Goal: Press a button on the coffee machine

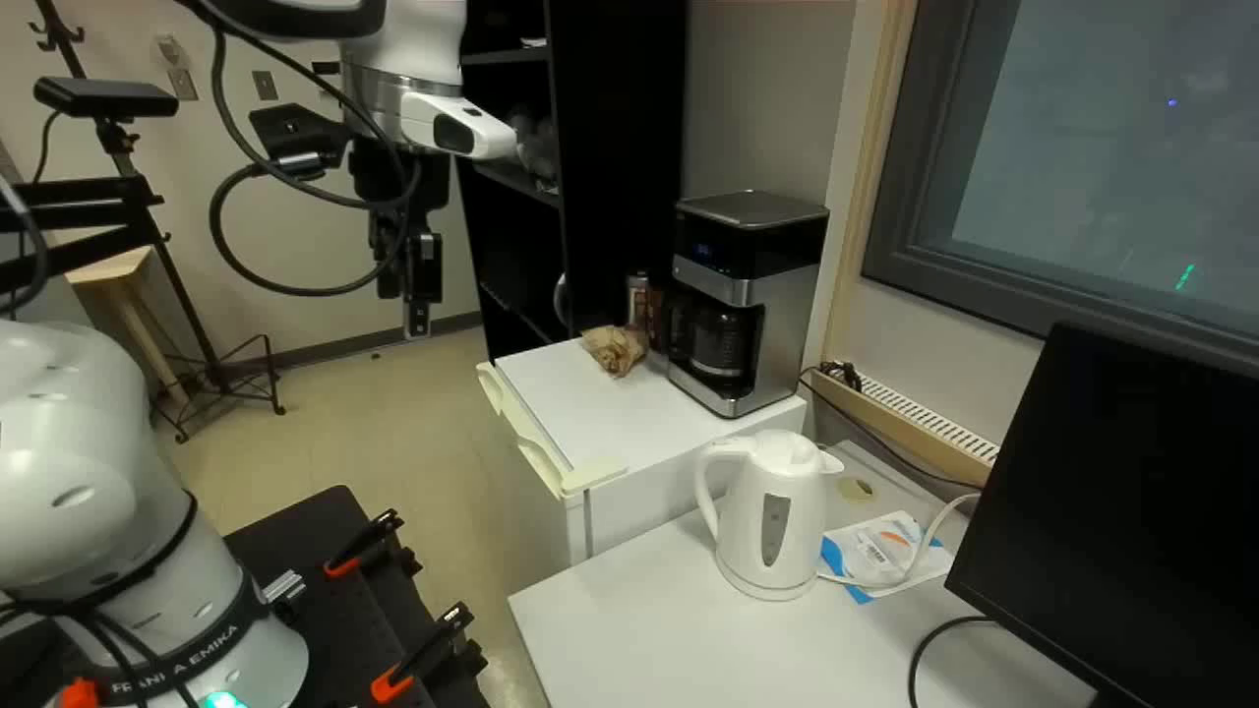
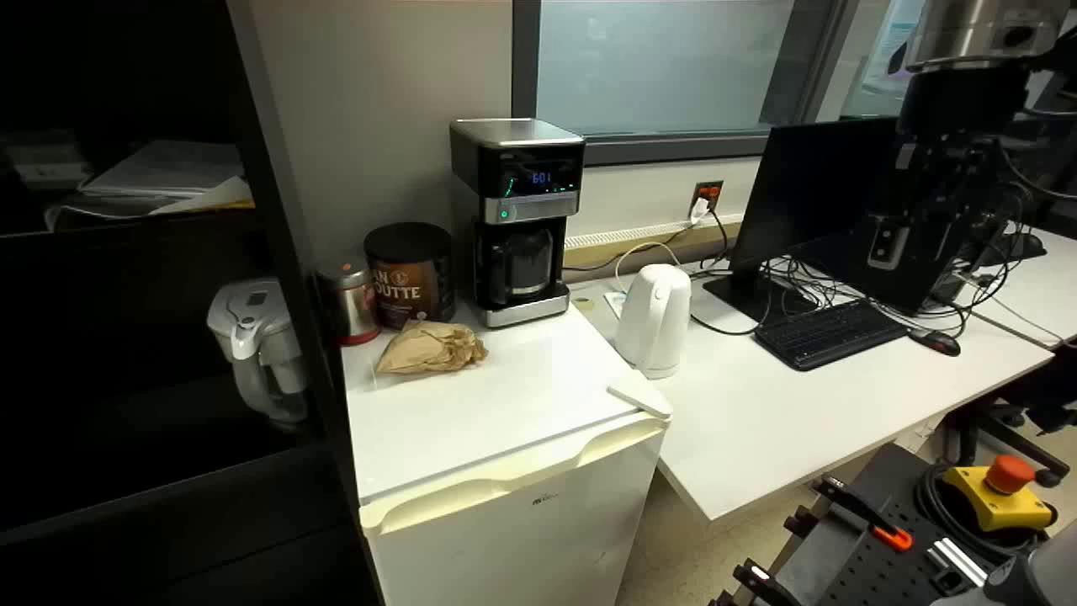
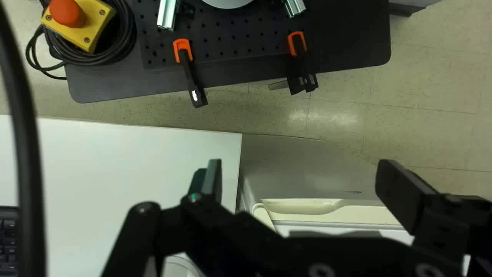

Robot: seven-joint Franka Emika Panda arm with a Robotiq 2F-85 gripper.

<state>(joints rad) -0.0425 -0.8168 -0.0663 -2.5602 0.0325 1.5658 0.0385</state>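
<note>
The coffee machine (image 1: pixel 787 305) is a boxy black and silver drip maker standing upright at the back of a small white fridge's top. In an exterior view the machine (image 2: pixel 517 210) shows a lit blue display (image 2: pixel 540 178), a small green light on the silver strip below it, and a dark carafe (image 2: pixel 526 261) in its recess. My gripper (image 1: pixel 418 320) hangs in the air, pointing down, well apart from the machine. In the wrist view the gripper (image 3: pixel 300 179) has its fingers wide apart with nothing between them. The coffee machine is out of the wrist view.
A white kettle (image 1: pixel 777 516) stands on the white desk (image 2: pixel 782 421) beside the fridge (image 2: pixel 505 396). A paper bag (image 2: pixel 431 347), a coffee canister (image 2: pixel 412 282) and a metal can (image 2: pixel 349 303) sit left of the machine. A monitor (image 1: pixel 1111 531) and a black shelf (image 1: pixel 620 177) flank the area.
</note>
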